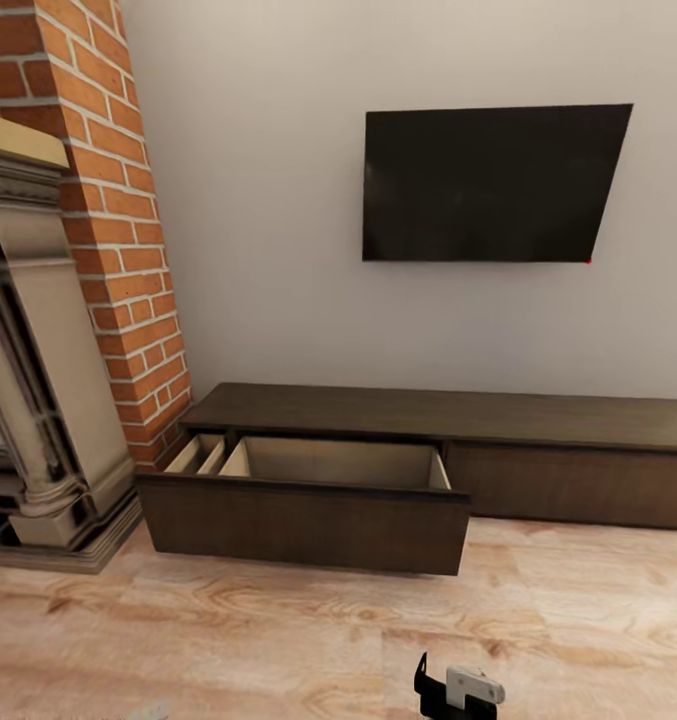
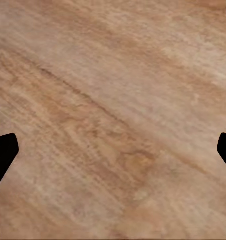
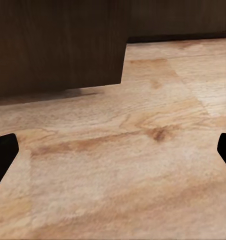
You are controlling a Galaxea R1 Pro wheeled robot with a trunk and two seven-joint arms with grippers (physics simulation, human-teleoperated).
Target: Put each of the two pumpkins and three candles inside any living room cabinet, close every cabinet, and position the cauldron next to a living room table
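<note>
We find no brand, label or readable writing on anything here. In the head view we count one cabinet (image 1: 568, 425), long, low and dark brown, standing against the pale wall. One drawer (image 1: 308, 520) at its left end is pulled out over the floor (image 1: 278, 640), and its pale wood interior looks empty as far as we can see into it. Just left of it we see a narrower pale compartment with a divider. The rest of the cabinet front is flush and shut. Above the cabinet hangs one black TV (image 1: 488, 185), with a tiny red dot at its lower right corner. At the left stand one red brick column (image 1: 118, 200) and a pale carved fireplace surround (image 1: 38, 380).

The right gripper (image 3: 113, 155) is spread wide, its two dark fingertips (image 3: 3, 155) at opposite edges of its wrist view, holding nothing above the planks, near the drawer front (image 3: 58, 45). The left gripper (image 2: 113, 155) is equally spread and empty, over bare wood floor.
</note>
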